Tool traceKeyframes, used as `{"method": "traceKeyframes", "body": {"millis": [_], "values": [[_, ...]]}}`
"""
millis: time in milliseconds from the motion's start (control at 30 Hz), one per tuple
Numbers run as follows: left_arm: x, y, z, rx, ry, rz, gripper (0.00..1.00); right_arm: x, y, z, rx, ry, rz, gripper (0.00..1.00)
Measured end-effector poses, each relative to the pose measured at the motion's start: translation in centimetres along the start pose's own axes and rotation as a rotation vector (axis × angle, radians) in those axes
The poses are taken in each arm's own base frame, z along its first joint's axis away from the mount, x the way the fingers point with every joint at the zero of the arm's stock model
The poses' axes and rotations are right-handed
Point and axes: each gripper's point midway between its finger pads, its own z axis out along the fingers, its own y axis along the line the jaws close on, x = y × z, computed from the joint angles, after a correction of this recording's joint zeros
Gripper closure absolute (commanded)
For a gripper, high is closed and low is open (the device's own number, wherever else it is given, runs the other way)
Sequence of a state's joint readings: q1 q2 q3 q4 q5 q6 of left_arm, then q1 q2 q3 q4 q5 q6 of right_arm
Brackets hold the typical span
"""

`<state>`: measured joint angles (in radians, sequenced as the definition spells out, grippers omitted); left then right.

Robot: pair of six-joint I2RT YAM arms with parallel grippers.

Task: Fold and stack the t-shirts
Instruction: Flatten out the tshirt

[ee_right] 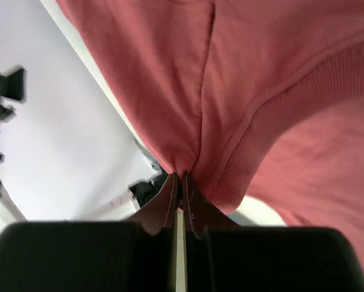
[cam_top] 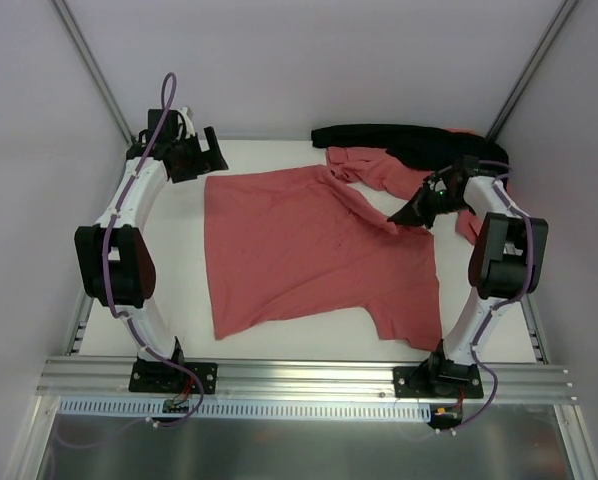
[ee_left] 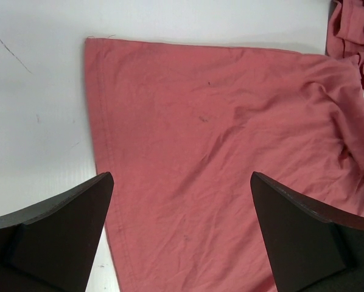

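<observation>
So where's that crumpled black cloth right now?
Seen from above, the black cloth lies at the far right edge of the white table, just behind a crumpled salmon-red t-shirt, beyond the right gripper.

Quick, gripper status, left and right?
Left gripper: open, holding nothing.
Right gripper: closed, pinching a fold of the spread t-shirt.

My right gripper [ee_right: 179, 181] is pinched tight on a fold of the thin salmon-red cloth t-shirt [ee_right: 139, 61], ribbed collar band [ee_right: 316, 91] right beside it.
</observation>
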<state>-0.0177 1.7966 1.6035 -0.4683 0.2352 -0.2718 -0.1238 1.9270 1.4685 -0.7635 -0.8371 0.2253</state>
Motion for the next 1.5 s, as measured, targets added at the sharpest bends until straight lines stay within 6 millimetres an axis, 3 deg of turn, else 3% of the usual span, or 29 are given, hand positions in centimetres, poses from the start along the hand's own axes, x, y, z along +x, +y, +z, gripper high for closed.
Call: {"method": "traceKeyframes", "body": {"millis": [100,167,233,300,400,500,600,700,800,900,967,1067,1267,1500], "values": [[-0.1,-0.1,0.0,0.001,-0.002,-0.002,0.01,4.1,-1.4,1.2,0.03,0.11,0.016,0.98],[-0.1,-0.1,0.0,0.004,-0.003,-0.004,0.01,6.6,-2.2,1.9,0.054,0.179,0.009,0.91],[-0.2,-0.3,-0.1,0.013,-0.004,-0.004,0.01,8.8,-2.8,2.4,0.073,0.248,0.012,0.35],[-0.2,-0.5,-0.1,0.022,-0.004,-0.005,0.01,10.9,-3.3,2.8,0.096,0.313,-0.003,0.01],[-0.2,-0.6,-0.1,0.03,-0.003,-0.008,0.01,12.2,-3.6,3.2,0.122,0.352,-0.041,0.0],[-0.2,-0.8,-0.1,0.04,-0.004,-0.013,0.01,11.2,-3.5,3.3,0.154,0.312,-0.063,0.01],[-0.3,-1.0,-0.1,0.049,-0.005,-0.017,0.01,8.2,-1.5,3.2,0.158,0.209,-0.12,0.0],[-0.3,-1.1,-0.1,0.052,-0.004,-0.02,0.01,3.7,2.5,2.9,0.118,0.072,-0.202,0.01],[-0.1,-1.1,0.0,0.053,-0.003,-0.021,0.01,-0.7,6.2,3.1,0.065,-0.031,-0.258,0.13],[0.3,-1.0,-0.2,0.053,0.005,-0.023,0.01,-4.0,7.8,4.3,0.03,-0.081,-0.267,0.22],[0.5,-1.0,-0.4,0.053,0.006,-0.024,0.01,-5.1,7.2,5.6,0.032,-0.077,-0.239,0.23],[0.4,-1.1,-0.8,0.055,0.0,-0.022,0.01,-5.9,4.8,8.0,0.059,-0.04,-0.172,0.24],[0.3,-1.4,-1.5,0.059,-0.011,-0.02,0.01,-5.2,0.3,11.0,0.112,0.027,-0.058,0.25],[0.3,-1.4,-1.6,0.058,-0.009,-0.02,0.01,-5.7,0.1,11.7,0.1,0.014,-0.053,0.32]]}}
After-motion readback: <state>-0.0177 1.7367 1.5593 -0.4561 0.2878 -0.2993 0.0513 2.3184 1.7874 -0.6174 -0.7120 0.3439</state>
